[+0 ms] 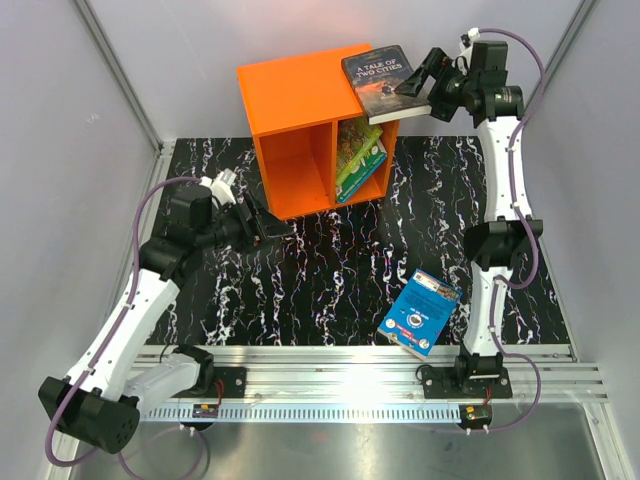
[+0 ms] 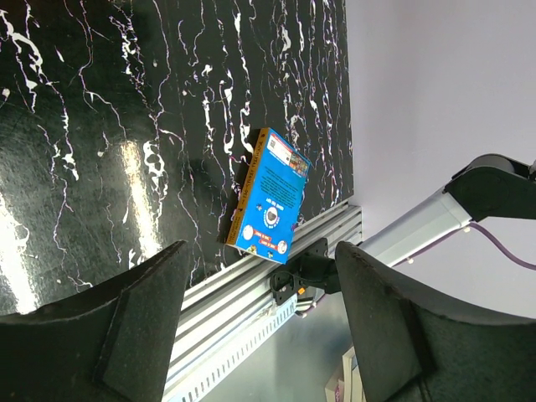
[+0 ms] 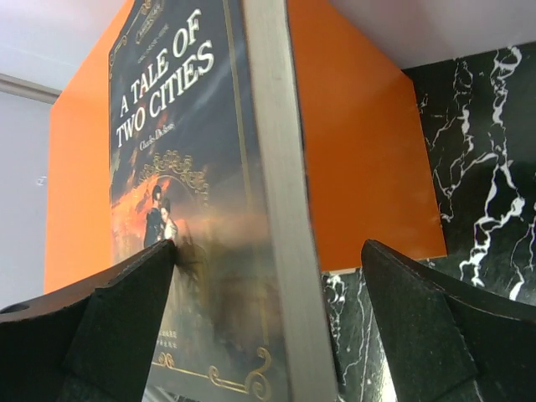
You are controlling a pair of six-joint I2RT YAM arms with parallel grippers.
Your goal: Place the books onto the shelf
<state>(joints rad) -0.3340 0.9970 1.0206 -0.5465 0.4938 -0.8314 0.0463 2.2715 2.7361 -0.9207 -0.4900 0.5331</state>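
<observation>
Down by the near rail the blue book [image 1: 420, 314] lies loose, with the left gripper [image 1: 272, 226] open and empty. Farther back, the brown book [image 1: 385, 82] overhangs the top of the shelf [image 1: 290, 90] between the wide-open jaws of the right gripper [image 1: 415, 85], so one nudge probably dumps it.

Dark paperback [image 3: 193, 209] on top of orange shelf [image 3: 360, 151]

Half-seen books, cropped edges

2 illustrated books [image 1: 358, 155] stand partly hidden inside the orange shelf [image 1: 290, 100], their titles too small to read. In the right wrist view the brown book [image 3: 184, 209] runs off the bottom edge, its lower cover blurred. Small print on the blue book [image 2: 272, 197] is illegible.
</observation>
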